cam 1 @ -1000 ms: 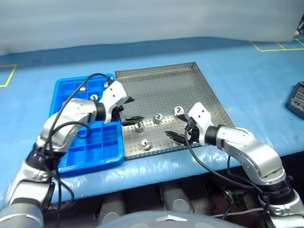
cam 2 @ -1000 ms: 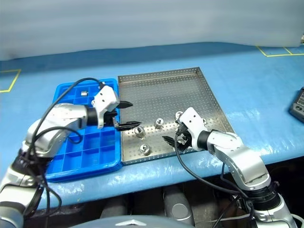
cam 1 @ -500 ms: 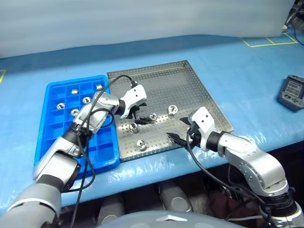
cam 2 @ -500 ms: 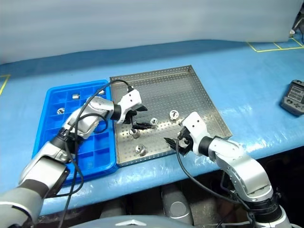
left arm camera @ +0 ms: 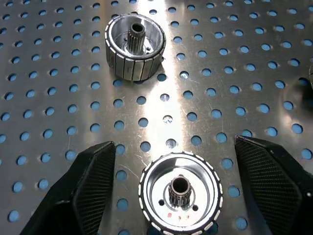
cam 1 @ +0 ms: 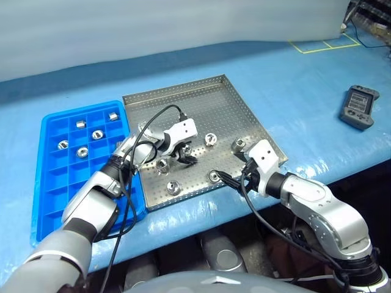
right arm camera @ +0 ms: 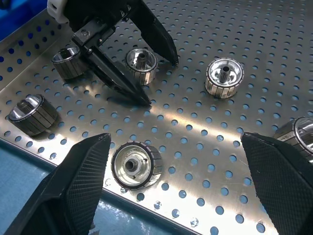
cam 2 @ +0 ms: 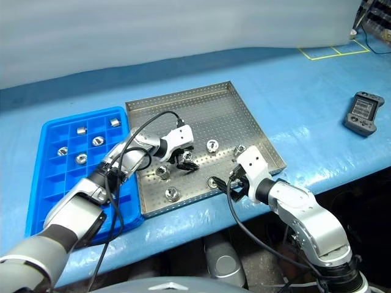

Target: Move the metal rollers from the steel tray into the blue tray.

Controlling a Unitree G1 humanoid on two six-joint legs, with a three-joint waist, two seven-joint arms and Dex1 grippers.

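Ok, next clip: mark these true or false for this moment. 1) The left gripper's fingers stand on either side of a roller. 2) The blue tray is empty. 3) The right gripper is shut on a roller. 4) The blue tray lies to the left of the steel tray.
1) True. The left gripper is open, with one roller standing on the steel tray between its fingers, which are apart from it on both sides.
2) False. The blue tray has several metal rollers in its far compartments.
3) False. The right gripper is open over the steel tray's near edge and holds nothing.
4) True. The two trays lie side by side, the blue one on the left.
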